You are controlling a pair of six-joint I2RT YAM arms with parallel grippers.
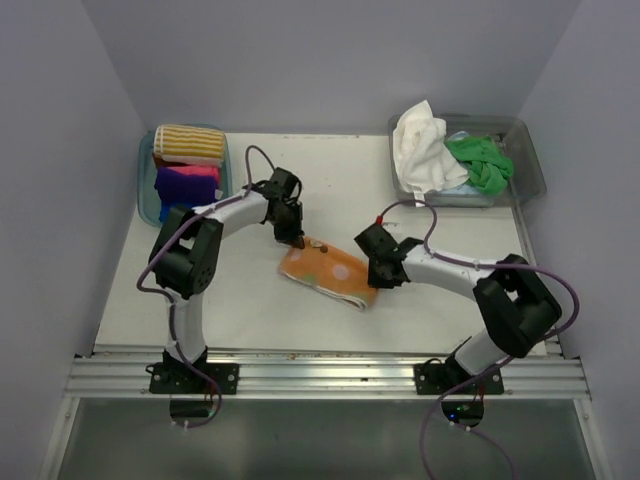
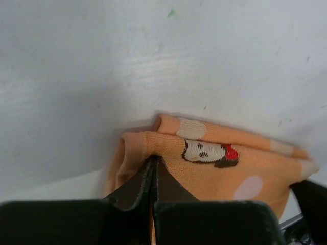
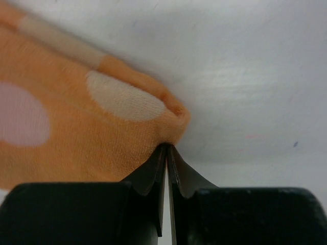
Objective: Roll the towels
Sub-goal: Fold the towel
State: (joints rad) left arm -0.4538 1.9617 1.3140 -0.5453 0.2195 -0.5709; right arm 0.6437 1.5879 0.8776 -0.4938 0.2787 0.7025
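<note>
The towel (image 1: 325,272) looks light and floppy, so corners are the place to grab. Left fingers (image 2: 135,188) are clamped on its 11 o'clock corner, right fingers (image 3: 149,173) on the 4 o'clock one.

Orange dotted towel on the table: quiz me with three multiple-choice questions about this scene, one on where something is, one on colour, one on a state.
1. Where does the orange dotted cloth towel lie?
A. In a tub
B. On the white table, between the left pincer and the right pincer
C. Draped over an arm

2. What lies on top in the clear plastic tub at far right?
A. A white crumpled towel and a green crumpled towel
B. A black towel and a red towel
C. Nothing

3. How is the left pincer?
A. Wide open
B. Shut on the towel's edge
C. Out of view

Answers:
1. B, the top view shows it flat between both pincers.
2. A, both colours spill over that tub.
3. B, the left wrist view shows its fingers together at the fold.
</note>
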